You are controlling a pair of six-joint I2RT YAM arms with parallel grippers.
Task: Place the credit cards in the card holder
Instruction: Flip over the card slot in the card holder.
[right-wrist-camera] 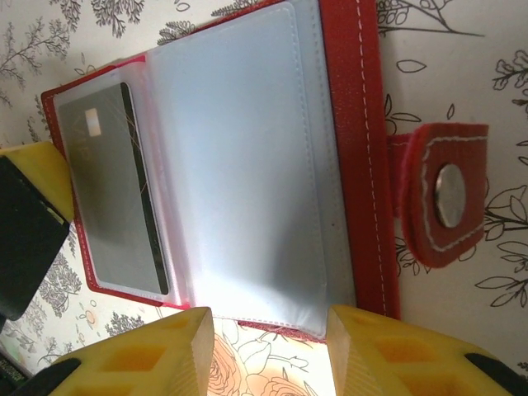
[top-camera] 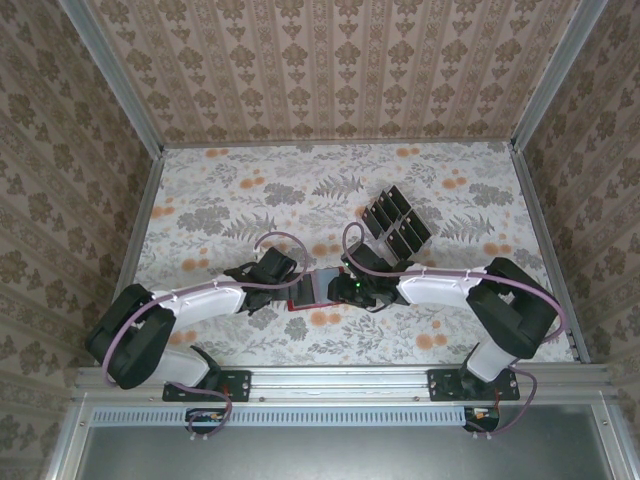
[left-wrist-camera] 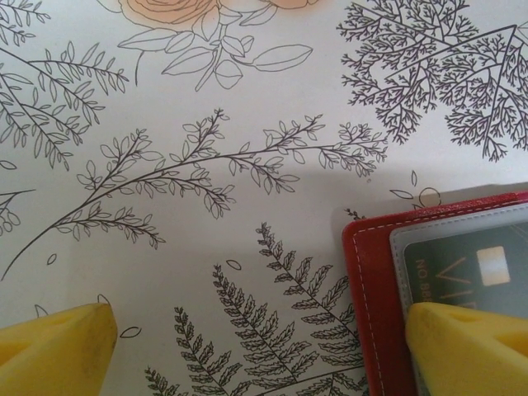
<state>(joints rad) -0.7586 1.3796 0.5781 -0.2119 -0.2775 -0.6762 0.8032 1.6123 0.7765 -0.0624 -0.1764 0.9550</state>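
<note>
Pins the open card holder (top-camera: 304, 291) flat on the table (top-camera: 250, 180) under one finger (left-wrist-camera: 466, 346) of the wide-apart left gripper (left-wrist-camera: 260, 351) (likely against sliding), poises the right gripper (right-wrist-camera: 268, 346), jaws part-way apart and empty, at its clear pockets (right-wrist-camera: 239, 165), with spare credit cards (top-camera: 398, 225) set apart beyond.

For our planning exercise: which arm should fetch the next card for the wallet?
Right. The cards stand on its side, just beyond the right gripper, open and empty. The left gripper has a finger on the wallet, probably steadying it.
</note>
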